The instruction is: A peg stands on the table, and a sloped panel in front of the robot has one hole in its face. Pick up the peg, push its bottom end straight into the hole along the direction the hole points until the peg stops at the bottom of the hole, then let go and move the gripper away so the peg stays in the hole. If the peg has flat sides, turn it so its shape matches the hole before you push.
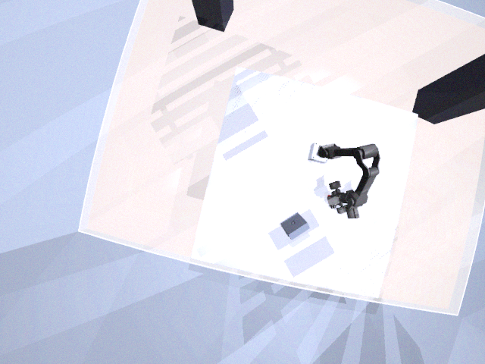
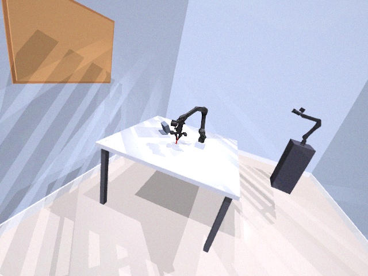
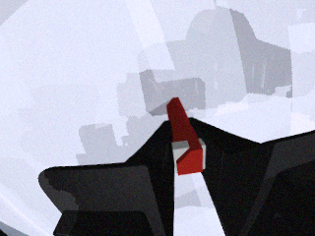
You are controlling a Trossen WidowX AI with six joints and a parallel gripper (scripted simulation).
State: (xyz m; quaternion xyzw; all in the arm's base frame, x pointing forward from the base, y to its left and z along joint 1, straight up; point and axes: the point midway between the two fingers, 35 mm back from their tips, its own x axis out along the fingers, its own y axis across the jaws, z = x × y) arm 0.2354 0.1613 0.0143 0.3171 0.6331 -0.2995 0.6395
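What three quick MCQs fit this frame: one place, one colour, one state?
1. Where is the panel relative to the arm base in the top view?
A. lower left
B. upper right
C. directly on top of it

2. What colour is the peg?
A. blue
B. red
C. green

3. What state is the gripper in?
A. wide open above the peg
B. shut on nothing
C. shut on the peg

Answers:
1. A, the grey block lies below and left of the white base.
2. B, the wrist view shows it red.
3. C, the dark fingers press against the peg on both sides.
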